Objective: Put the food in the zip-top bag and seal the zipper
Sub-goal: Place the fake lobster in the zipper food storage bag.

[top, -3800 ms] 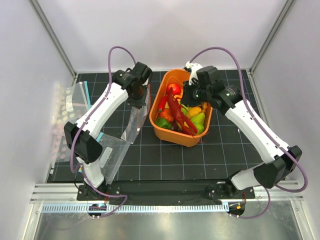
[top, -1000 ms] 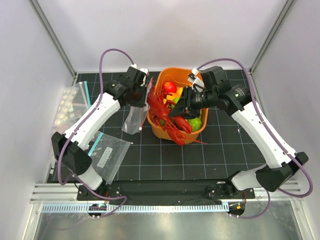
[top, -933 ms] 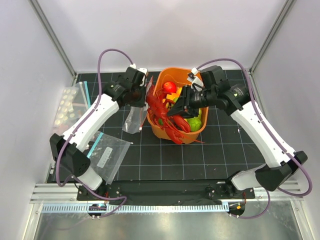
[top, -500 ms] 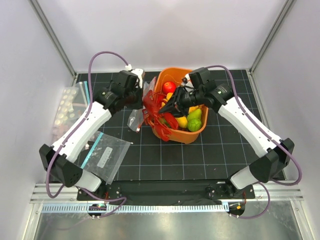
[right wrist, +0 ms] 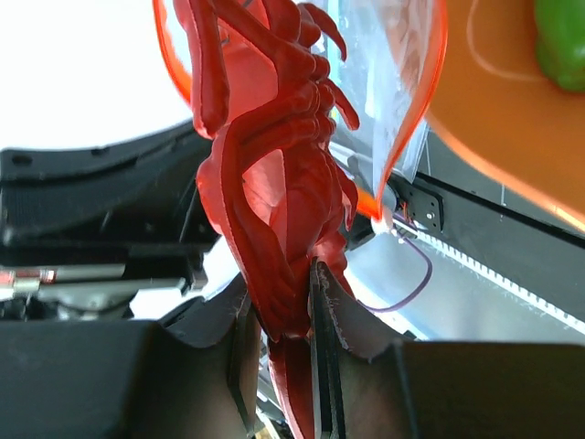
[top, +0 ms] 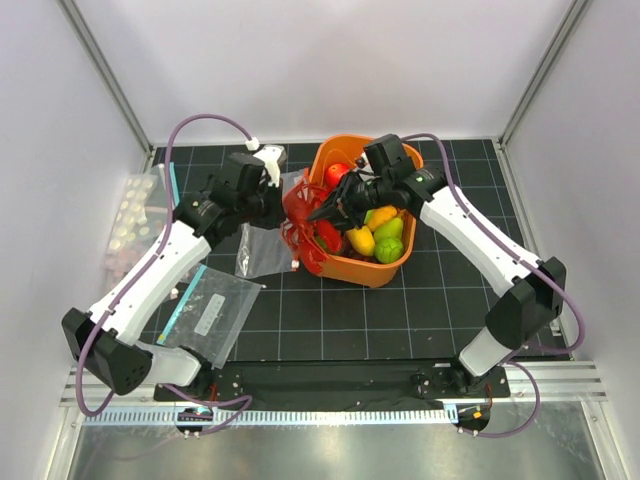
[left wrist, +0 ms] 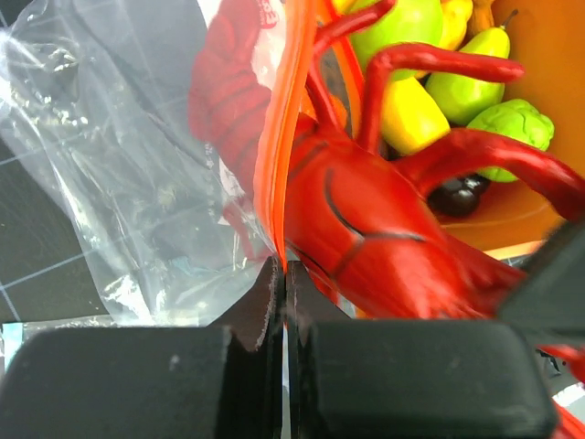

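Note:
The red lobster [right wrist: 265,183] hangs over the orange bowl's left rim, with my right gripper [right wrist: 279,279] shut on its head end. In the top view that right gripper [top: 332,207] points left, and the lobster [top: 308,228] reaches the bag's mouth. My left gripper [left wrist: 280,267] is shut on the red-orange zipper [left wrist: 274,165] of the clear zip-top bag [left wrist: 119,183]. The lobster's tail shows through the plastic, so its back end lies inside the mouth. The bag [top: 262,250] droops below my left gripper [top: 278,200]. A round light-green fruit [left wrist: 416,23] stays in the bowl.
The orange bowl [top: 372,272] holds yellow, green and red toy produce. A flat clear bag with a teal strip [top: 210,312] lies at the front left. Another clear bag [top: 140,210] leans by the left wall.
My right gripper has lifted the lobster out of the bowl and carried it left into the bag's mouth. My left gripper has shifted slightly with the bag, still shut on the zipper.

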